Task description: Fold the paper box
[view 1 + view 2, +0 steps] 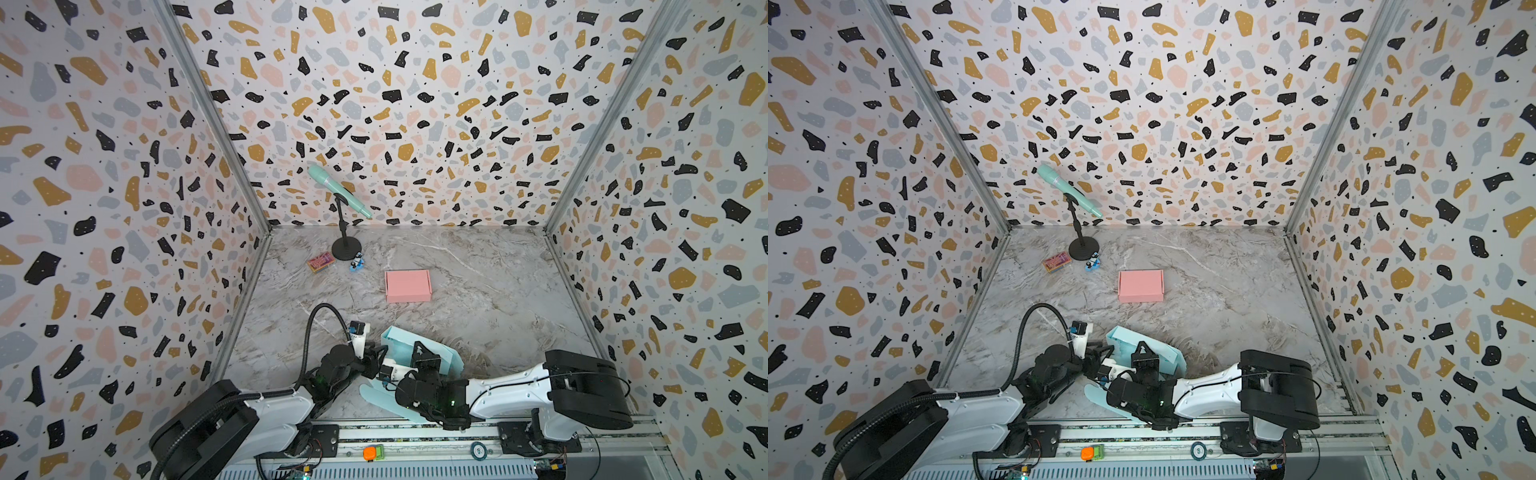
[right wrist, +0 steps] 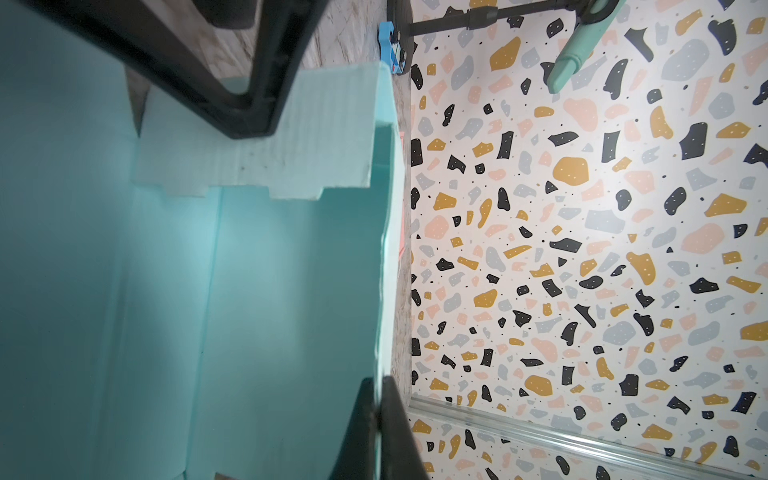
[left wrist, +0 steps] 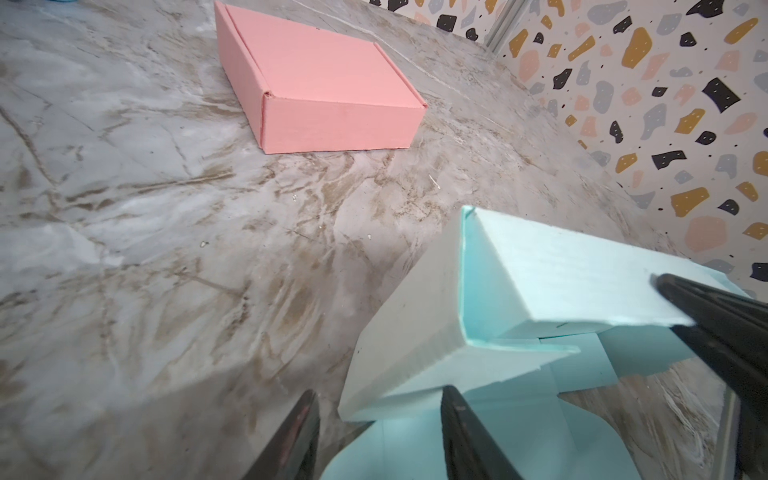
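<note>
Right gripper (image 2: 377, 388) clamps paper box (image 3: 561, 282) wall; left gripper (image 3: 378, 395) (jaws apart) beside its flap.

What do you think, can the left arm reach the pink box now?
Probably yes. The left gripper is open, and only the mint box's raised corner and bare marble tabletop lie between it and the closed pink box.

Mint paper box (image 1: 395, 345), pink box (image 1: 408, 286), grey-marbled table (image 1: 478, 266) (terrazzo-speckled walls (image 1: 395, 104)).
</note>
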